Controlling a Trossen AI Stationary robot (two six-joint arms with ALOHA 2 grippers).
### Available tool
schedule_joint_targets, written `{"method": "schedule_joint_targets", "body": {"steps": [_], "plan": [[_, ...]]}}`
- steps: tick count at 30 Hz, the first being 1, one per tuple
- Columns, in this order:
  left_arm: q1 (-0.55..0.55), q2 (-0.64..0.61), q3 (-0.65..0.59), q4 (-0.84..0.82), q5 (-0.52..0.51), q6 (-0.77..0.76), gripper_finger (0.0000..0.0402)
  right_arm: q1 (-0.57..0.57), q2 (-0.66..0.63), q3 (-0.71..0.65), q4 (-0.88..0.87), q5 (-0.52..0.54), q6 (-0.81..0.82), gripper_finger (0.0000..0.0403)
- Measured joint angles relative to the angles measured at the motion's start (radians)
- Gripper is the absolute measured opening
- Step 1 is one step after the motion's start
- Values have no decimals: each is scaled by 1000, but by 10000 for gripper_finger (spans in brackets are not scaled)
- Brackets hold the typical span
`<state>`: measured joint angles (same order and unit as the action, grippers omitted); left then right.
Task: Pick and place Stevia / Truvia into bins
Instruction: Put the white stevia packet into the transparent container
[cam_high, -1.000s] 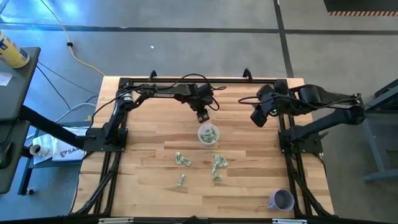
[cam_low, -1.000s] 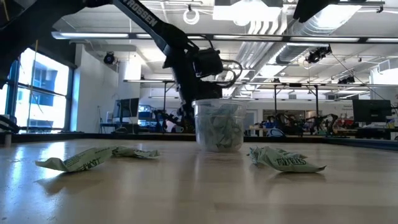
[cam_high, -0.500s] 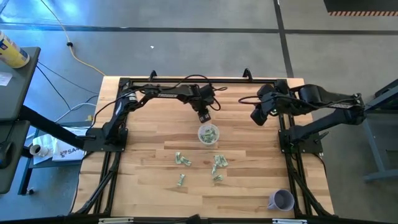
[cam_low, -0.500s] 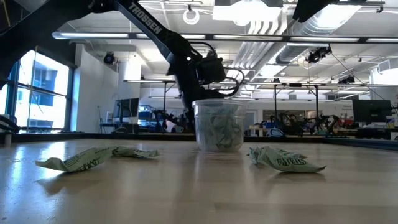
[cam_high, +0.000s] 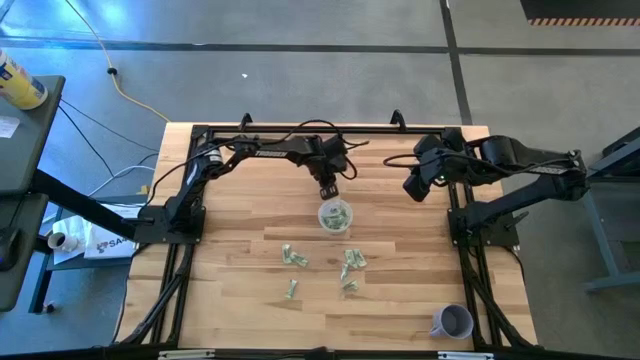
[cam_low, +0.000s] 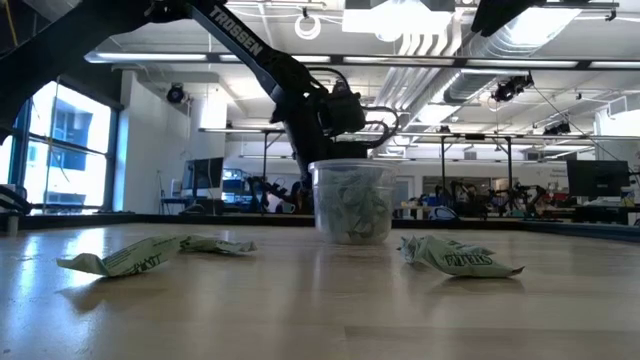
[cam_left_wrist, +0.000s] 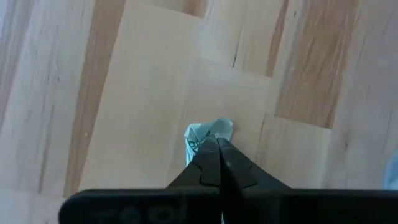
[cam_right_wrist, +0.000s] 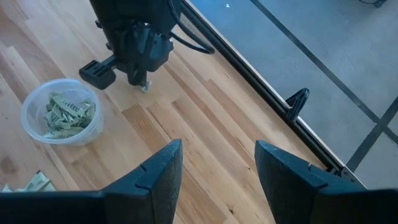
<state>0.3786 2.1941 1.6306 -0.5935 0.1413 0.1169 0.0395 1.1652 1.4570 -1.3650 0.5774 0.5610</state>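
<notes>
A clear cup (cam_high: 335, 215) holding several green-and-white packets stands mid-table, and is also in the low view (cam_low: 352, 200). Just beyond it, toward the far edge, my left gripper (cam_high: 328, 191) points steeply down at the wood, shut on one small pale packet (cam_left_wrist: 208, 130). The right wrist view shows that same packet (cam_right_wrist: 144, 88) under the left fingers. More packets lie loose nearer the front (cam_high: 294, 257) (cam_high: 351, 259) (cam_high: 291, 290). My right gripper (cam_right_wrist: 217, 152) hangs open high over the far right, touching nothing. My left gripper pinches the packet's near edge (cam_left_wrist: 211, 138) between its two fingertips, coming from above and slanting down. The crumpled packet sticks out past the tips. It seems to lie on the wood, though I cannot tell if it is lifted.
A lavender cup (cam_high: 452, 321) stands at the near right corner. Black frame rails run along the table's far edge (cam_high: 320, 128) and both sides. Bare wood lies left of the clear cup and along the front.
My left gripper has shut its fingers on the packet behind the clear cup, rolling a little as it did. My right arm has kept still.
</notes>
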Motion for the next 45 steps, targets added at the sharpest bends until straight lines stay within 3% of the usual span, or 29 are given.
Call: {"method": "schedule_joint_targets", "body": {"steps": [7, 11, 16, 24, 29, 37, 41, 45], "plan": [[1, -10, 30, -110, 26, -28, 22, 0, 0, 0, 0, -3, 19, 193], [-6, -42, 125, -260, 55, -26, 22, 0, 0, 0, 0, -4, 22, 193], [-37, -131, 250, -326, 73, -16, 22, 0, 0, 0, 0, 14, -11, 193], [-68, -169, 322, -340, -25, -9, 24, 1, 0, 0, -29, -10, -20, 192], [-55, -160, 322, -413, -125, -17, 96, 2, 0, 0, -57, -61, 13, 193], [11, -97, 325, -484, -132, -156, 236, 3, 0, 0, -60, -22, 2, 193], [39, -21, 322, -513, -124, -186, 256, -1, 0, 0, -60, -6, -19, 193], [27, 36, 322, -531, -118, -145, 248, -12, 0, 0, -59, -19, 17, 193]]}}
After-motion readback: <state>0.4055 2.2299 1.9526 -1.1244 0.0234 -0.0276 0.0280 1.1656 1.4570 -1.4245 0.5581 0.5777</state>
